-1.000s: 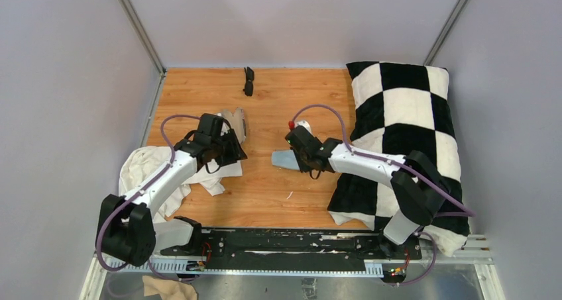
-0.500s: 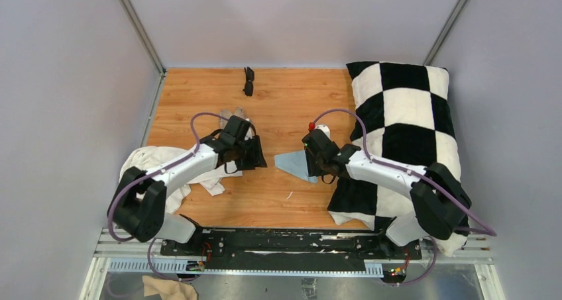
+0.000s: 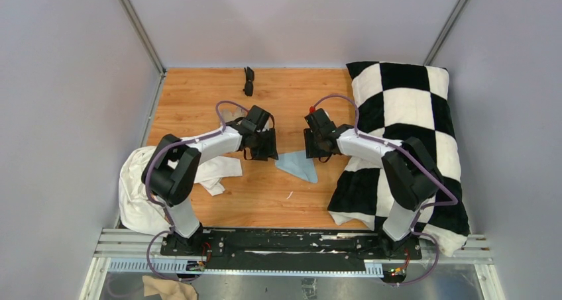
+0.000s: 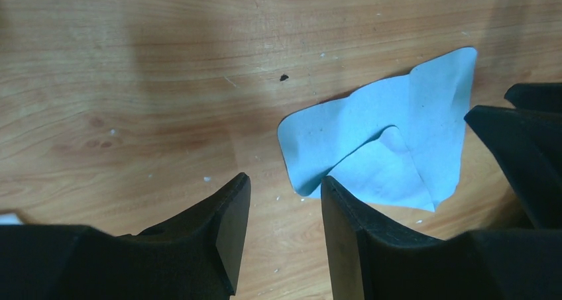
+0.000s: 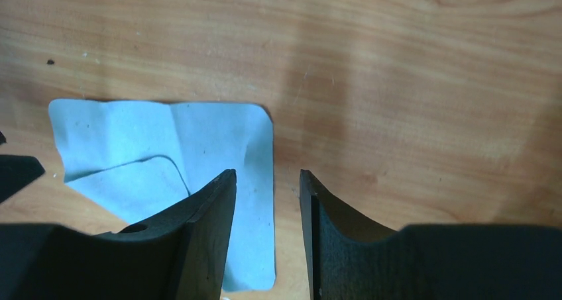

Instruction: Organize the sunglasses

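Top external: sunglasses seen folded at 12 o'clock edge of table, well apart from both claws; lens detail too small to be made out. Left gripper and right gripper faced across blue cloth, fingertips hidden from above. Wrist views: each claw narrowly parted, nothing held. Cloth partly covered by right finger; sunglasses shown in top view only.

Blue cloth partly hidden (near edge) behind right pincer.

l claw, r claw flank blue cloth; sunglasses apart at far edge.
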`<state>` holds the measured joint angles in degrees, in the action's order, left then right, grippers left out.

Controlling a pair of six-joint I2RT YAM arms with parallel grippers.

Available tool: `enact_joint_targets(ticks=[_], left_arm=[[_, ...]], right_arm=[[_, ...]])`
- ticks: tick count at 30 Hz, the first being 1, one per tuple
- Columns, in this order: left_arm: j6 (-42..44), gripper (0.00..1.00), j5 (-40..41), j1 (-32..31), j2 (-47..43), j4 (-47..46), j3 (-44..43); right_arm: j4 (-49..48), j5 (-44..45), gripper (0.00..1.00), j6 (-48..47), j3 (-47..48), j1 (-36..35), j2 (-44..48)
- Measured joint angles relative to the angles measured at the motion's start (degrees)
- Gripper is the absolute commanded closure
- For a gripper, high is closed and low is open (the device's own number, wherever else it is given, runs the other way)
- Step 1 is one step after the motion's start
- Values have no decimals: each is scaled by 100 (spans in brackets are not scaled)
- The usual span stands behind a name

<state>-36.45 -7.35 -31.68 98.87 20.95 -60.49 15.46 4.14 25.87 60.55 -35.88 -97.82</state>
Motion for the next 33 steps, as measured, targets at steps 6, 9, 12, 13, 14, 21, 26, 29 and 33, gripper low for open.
enact_joint_targets(ticks=[6,9,12,13,14,21,26,29,33], left_arm=[[107,54,-103,-72,365,-4,-87],[125,56,-122,-81,424,-35,-146],[138,60,-149,-83,498,-57,-214],[133,61,-157,-83,527,-72,-232],[136,62,-166,-83,553,-83,-256],[109,78,-205,-114,708,-208,-372],[90,100,-251,-116,831,-282,-457],[96,100,-267,-129,837,-282,-483],[105,100,-297,-129,837,-286,-483]], right_arm=[[-37,-72,57,-243,302,66,-431],[-68,-177,61,-330,422,107,-577],[-109,-286,62,-389,494,138,-662],[-118,-330,63,-411,514,142,-675],[-133,-380,64,-431,527,146,-697],[-227,-570,81,-470,575,151,-769],[-251,-667,100,-479,599,151,-811],[-245,-680,100,-487,603,153,-811],[-229,-726,100,-494,603,153,-798]])
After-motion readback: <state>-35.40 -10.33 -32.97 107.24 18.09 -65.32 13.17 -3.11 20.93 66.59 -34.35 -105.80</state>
